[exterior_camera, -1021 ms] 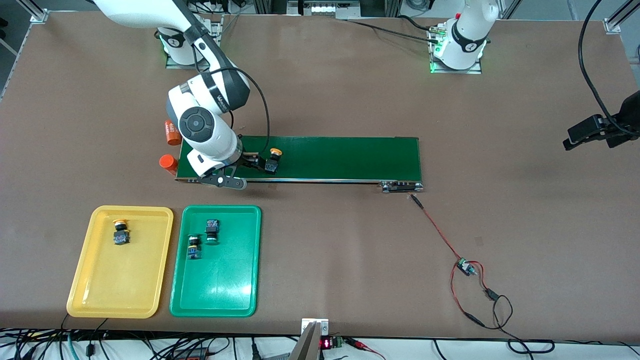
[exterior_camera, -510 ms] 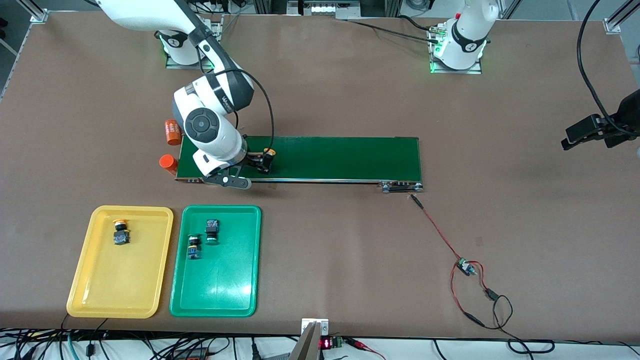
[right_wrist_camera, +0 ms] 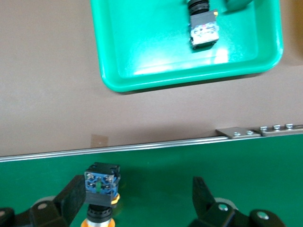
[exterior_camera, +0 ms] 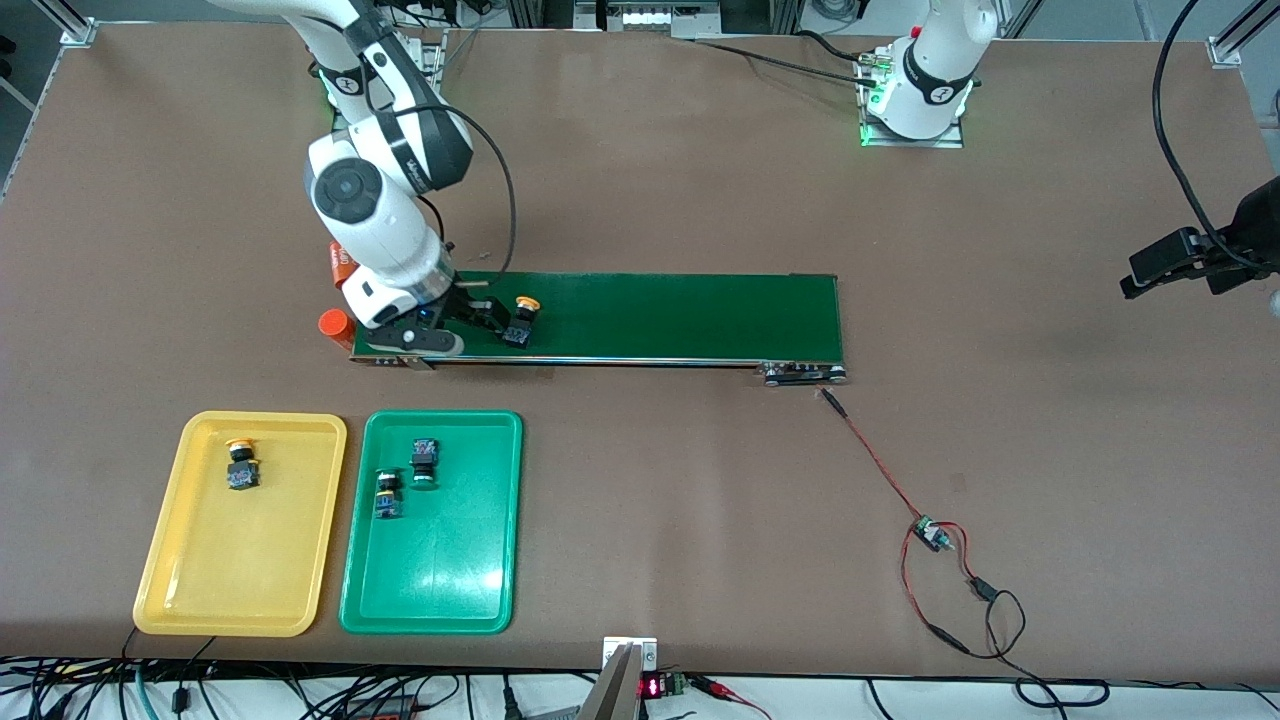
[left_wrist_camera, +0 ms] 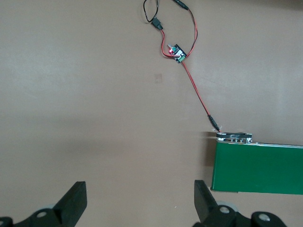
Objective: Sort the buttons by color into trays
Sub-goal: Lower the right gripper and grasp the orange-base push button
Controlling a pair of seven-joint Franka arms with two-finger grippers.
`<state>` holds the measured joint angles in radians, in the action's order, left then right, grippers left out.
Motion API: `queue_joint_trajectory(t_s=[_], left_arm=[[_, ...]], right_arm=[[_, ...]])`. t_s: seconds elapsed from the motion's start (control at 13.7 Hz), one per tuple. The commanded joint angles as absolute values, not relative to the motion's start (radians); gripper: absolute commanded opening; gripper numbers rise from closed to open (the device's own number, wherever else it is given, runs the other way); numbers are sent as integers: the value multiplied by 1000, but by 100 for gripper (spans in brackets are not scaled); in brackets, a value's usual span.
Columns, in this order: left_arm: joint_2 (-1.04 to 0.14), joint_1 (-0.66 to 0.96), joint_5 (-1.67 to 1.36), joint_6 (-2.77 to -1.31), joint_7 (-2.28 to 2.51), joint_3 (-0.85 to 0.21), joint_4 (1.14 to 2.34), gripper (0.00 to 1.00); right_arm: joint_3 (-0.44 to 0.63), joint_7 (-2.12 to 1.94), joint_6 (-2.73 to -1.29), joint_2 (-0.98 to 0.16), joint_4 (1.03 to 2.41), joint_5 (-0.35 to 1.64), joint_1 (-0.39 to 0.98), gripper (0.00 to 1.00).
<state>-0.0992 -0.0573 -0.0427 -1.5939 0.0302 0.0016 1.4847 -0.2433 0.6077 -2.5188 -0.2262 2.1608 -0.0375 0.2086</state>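
A yellow-capped button (exterior_camera: 520, 320) lies on the dark-green conveyor belt (exterior_camera: 680, 315) near the right arm's end. My right gripper (exterior_camera: 492, 316) is low over the belt and open. In the right wrist view the button (right_wrist_camera: 100, 189) sits between the wide jaws, close to one finger (right_wrist_camera: 71, 198), and my right gripper (right_wrist_camera: 137, 189) is not closed on it. The yellow tray (exterior_camera: 170, 560) holds one yellow button (exterior_camera: 240, 465). The green tray (exterior_camera: 440, 590) holds two green buttons (exterior_camera: 423, 460) (exterior_camera: 387, 493). My left gripper (exterior_camera: 1165, 262) waits open over bare table, its jaws empty (left_wrist_camera: 139, 191).
Two orange cylinders (exterior_camera: 336, 324) (exterior_camera: 342, 262) stand beside the belt at the right arm's end. A red wire with a small circuit board (exterior_camera: 932, 535) runs from the belt's other end toward the front camera. The trays lie side by side, nearer the camera than the belt.
The yellow button has travelled along the belt toward the right arm's end. My right arm has swung the same way with it, its gripper staying open. The left arm barely moved.
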Motion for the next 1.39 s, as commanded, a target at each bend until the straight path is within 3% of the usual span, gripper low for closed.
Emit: queue_joint_trajectory(t_s=[0.0,1.31], left_arm=[[-92,-63,-44,-1582,29,-2,1483,100],[-92,-58,-41,-1595,28,-3,1479,100]], right_arm=[[-250,595,-2589,-172,2247,-37,192,100],[-250,669,-2568,-248,2246,-89,196,100]])
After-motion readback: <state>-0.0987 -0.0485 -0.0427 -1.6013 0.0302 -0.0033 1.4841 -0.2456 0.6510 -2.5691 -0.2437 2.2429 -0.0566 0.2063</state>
